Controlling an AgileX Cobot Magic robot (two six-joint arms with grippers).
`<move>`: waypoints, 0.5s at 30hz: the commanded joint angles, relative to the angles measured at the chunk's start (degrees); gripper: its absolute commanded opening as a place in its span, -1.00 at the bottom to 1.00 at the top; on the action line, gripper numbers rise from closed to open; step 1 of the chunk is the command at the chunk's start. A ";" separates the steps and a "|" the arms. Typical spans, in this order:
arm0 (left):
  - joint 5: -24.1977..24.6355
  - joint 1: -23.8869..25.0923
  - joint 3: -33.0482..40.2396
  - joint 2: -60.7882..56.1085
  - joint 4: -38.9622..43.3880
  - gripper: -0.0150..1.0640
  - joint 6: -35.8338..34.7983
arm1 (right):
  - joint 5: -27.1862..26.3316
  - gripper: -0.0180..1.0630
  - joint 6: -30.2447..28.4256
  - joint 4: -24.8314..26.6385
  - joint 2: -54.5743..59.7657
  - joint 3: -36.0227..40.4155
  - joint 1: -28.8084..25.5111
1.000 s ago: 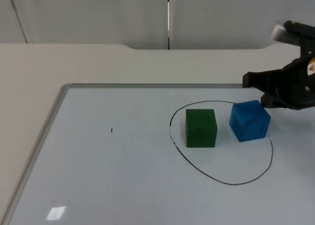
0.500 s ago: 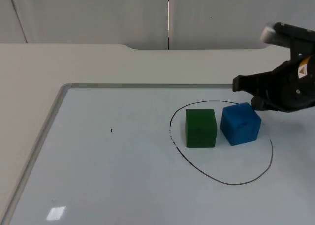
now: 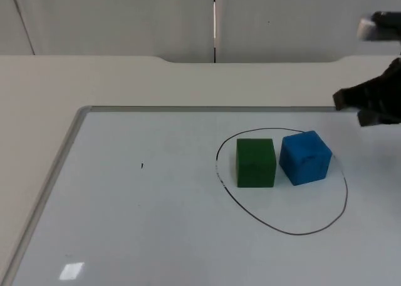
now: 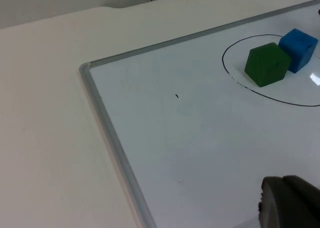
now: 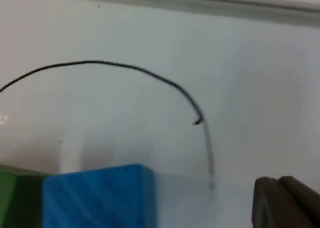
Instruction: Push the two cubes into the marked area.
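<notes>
A green cube (image 3: 255,163) and a blue cube (image 3: 305,158) stand side by side on the whiteboard, a narrow gap between them. Both lie within the black hand-drawn loop (image 3: 294,233), the blue one close to its far edge. My right gripper (image 3: 355,108) hovers to the right of the blue cube and behind it, apart from it and outside the loop. The right wrist view has the blue cube (image 5: 95,198) close by, a sliver of the green cube (image 5: 15,198) beside it, and the loop's line (image 5: 150,74) beyond. The left gripper (image 4: 290,204) waits far from the green cube (image 4: 267,64) and blue cube (image 4: 299,49).
The whiteboard has a raised grey frame (image 3: 69,142) along its left and far sides. A small black mark (image 3: 142,166) sits on the board left of the loop. Beige table top (image 3: 94,79) lies beyond the frame, ending at the grey partition wall.
The right gripper pushed the blue cube left, next to the green cube, then drew back to the right and away from it. The green cube stayed put.
</notes>
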 commanded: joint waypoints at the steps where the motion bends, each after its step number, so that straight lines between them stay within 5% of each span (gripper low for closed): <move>1: 0.18 0.07 0.29 -0.23 0.18 -0.98 -0.34 | 2.54 -0.97 -2.41 -0.39 -3.44 -0.03 -0.97; 15: 0.18 0.07 0.29 -0.23 0.18 -0.98 -0.34 | 18.37 -0.97 -3.63 -1.62 -30.94 -0.03 -1.66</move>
